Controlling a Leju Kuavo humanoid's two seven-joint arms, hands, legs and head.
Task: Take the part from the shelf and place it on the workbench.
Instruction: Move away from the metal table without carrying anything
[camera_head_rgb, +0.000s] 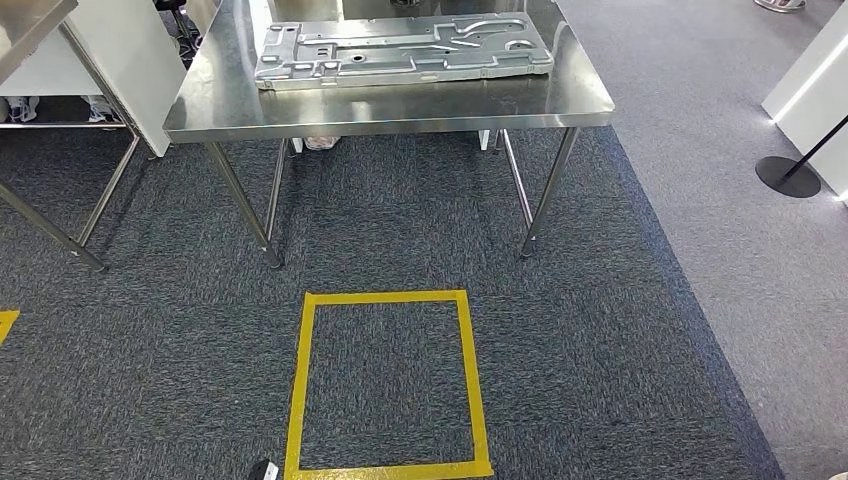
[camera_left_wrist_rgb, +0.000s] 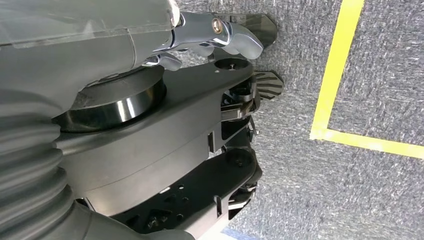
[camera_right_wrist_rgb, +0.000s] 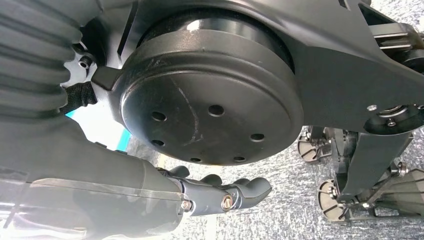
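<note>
A flat grey stamped metal part (camera_head_rgb: 400, 50) lies on the stainless steel workbench (camera_head_rgb: 400, 112) at the top of the head view. Both arms hang down at my sides, well short of the bench. In the left wrist view my left hand (camera_left_wrist_rgb: 215, 32) hangs above the carpet with its fingers loosely extended and nothing in them. My right hand (camera_right_wrist_rgb: 225, 192) shows in the right wrist view, fingers stretched out and apart over the carpet, also holding nothing.
A yellow tape square (camera_head_rgb: 388, 385) marks the grey carpet between me and the bench; its line (camera_left_wrist_rgb: 335, 75) runs beside my left hand. A second steel table (camera_head_rgb: 40, 30) stands at the left. A stanchion base (camera_head_rgb: 788, 176) sits at the right. A shoe (camera_head_rgb: 322, 143) shows under the bench.
</note>
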